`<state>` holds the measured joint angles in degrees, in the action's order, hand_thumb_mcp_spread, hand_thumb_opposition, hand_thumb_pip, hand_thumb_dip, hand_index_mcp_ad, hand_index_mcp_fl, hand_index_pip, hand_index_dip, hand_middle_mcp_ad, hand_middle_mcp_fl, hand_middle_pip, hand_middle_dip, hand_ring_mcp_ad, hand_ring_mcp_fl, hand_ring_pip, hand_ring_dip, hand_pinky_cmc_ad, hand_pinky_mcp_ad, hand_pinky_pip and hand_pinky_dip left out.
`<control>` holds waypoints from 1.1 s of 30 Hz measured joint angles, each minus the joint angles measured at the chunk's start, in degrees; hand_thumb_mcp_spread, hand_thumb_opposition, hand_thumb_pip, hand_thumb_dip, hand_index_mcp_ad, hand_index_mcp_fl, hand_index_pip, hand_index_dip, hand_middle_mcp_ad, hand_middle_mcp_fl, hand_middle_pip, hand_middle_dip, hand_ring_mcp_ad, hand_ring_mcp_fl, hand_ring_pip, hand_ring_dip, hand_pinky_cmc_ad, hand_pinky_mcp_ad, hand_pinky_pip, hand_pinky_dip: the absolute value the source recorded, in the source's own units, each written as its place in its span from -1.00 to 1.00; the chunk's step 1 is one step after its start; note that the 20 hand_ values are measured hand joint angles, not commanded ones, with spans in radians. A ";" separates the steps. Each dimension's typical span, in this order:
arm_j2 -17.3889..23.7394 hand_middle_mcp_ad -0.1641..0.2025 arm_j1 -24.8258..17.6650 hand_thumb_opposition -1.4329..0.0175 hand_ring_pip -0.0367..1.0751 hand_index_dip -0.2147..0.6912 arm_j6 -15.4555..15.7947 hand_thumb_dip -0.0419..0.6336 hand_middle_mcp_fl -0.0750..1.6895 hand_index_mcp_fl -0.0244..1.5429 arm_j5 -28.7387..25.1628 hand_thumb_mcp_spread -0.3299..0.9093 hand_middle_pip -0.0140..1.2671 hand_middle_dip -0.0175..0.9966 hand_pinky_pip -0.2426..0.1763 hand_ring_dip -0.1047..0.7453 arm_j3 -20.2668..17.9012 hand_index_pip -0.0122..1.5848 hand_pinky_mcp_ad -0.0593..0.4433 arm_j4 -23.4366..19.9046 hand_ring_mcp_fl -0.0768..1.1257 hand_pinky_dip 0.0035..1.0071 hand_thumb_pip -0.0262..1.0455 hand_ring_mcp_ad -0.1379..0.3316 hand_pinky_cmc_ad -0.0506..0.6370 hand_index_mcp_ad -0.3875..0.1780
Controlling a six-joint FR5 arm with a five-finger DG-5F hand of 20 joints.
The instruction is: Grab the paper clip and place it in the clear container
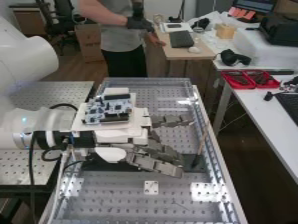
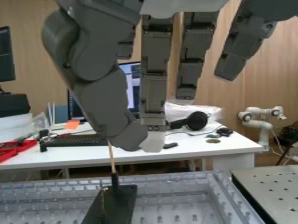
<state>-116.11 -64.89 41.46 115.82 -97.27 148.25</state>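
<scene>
Perforated metal bench [image 1: 16, 162] spreads beside the clear container [image 1: 113, 200], above which the hand [image 1: 157, 165] hangs with fingers straight and spread; I cannot tell where the paper clip is, so grasping and placing both seem left to do.

Can count one clear container [image 1: 174, 80] around the high view's centre, one circuit board [image 1: 112, 108] at nine o'clock, one thin stick [image 1: 202, 141] at four, one small white plate [image 1: 151, 187] at six. Makes two red trays [image 1: 237, 80] at two o'clock.
</scene>
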 joint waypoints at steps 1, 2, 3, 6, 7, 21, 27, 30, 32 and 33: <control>-0.22 -0.47 0.03 -0.32 -0.75 -0.84 -0.08 0.06 0.06 -0.86 0.05 0.61 -0.15 0.34 0.40 0.03 0.12 -0.84 0.28 -0.03 -0.13 -0.63 0.23 -0.19 0.25 -0.11; -0.58 -0.47 0.06 -0.33 -0.73 -0.84 -0.20 0.06 0.06 -0.86 0.13 0.63 -0.10 0.36 0.43 0.06 0.32 -0.84 0.29 -0.05 -0.13 -0.63 0.22 -0.19 0.28 -0.11; -1.03 -0.47 0.10 -0.34 -0.74 -0.84 -0.35 0.06 0.06 -0.86 0.23 0.63 -0.05 0.39 0.46 0.08 0.58 -0.84 0.29 -0.08 -0.14 -0.62 0.21 -0.19 0.31 -0.11; -1.88 -0.45 0.19 -0.34 -0.74 -0.83 -0.65 0.06 0.00 -0.86 0.46 0.63 -0.04 0.42 0.47 0.15 1.13 -0.84 0.29 -0.10 -0.11 -0.62 0.21 -0.19 0.30 -0.11; -1.99 -0.45 0.21 -0.34 -0.74 -0.84 -0.70 0.06 -0.04 -0.86 0.50 0.63 -0.04 0.42 0.47 0.15 1.21 -0.84 0.29 -0.10 -0.11 -0.62 0.21 -0.19 0.30 -0.11; -3.93 -0.45 0.84 -0.28 -0.75 -0.84 -1.24 0.06 -0.10 -0.86 1.12 0.58 -0.05 0.40 0.47 0.23 1.88 -0.84 0.28 -1.24 -0.11 -0.62 0.21 -0.20 0.36 -0.17; -4.55 -0.45 0.89 -0.32 -0.75 -0.84 -1.15 0.06 -0.04 -0.86 0.88 0.66 0.09 0.41 0.47 0.22 2.06 -0.84 0.28 -1.27 -0.11 -0.62 0.21 -0.20 0.36 -0.17; -4.95 -0.45 0.85 -0.33 -0.75 -0.84 -1.23 0.06 -0.03 -0.86 0.67 0.65 0.11 0.43 0.47 0.22 2.26 -0.84 0.28 -1.32 -0.11 -0.62 0.21 -0.20 0.35 -0.17; -5.21 -0.45 0.79 -0.34 -0.75 -0.84 -1.27 0.06 -0.04 -0.85 0.52 0.66 0.11 0.45 0.47 0.23 2.40 -0.84 0.28 -1.40 -0.11 -0.62 0.21 -0.20 0.40 -0.17; -5.37 -0.45 0.75 -0.34 -0.75 -0.86 -1.29 0.06 -0.04 -0.85 0.41 0.66 0.11 0.46 0.47 0.23 2.53 -0.84 0.29 -1.37 -0.11 -0.62 0.21 -0.20 0.41 -0.17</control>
<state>-121.48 -64.15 40.17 116.23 -94.74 146.88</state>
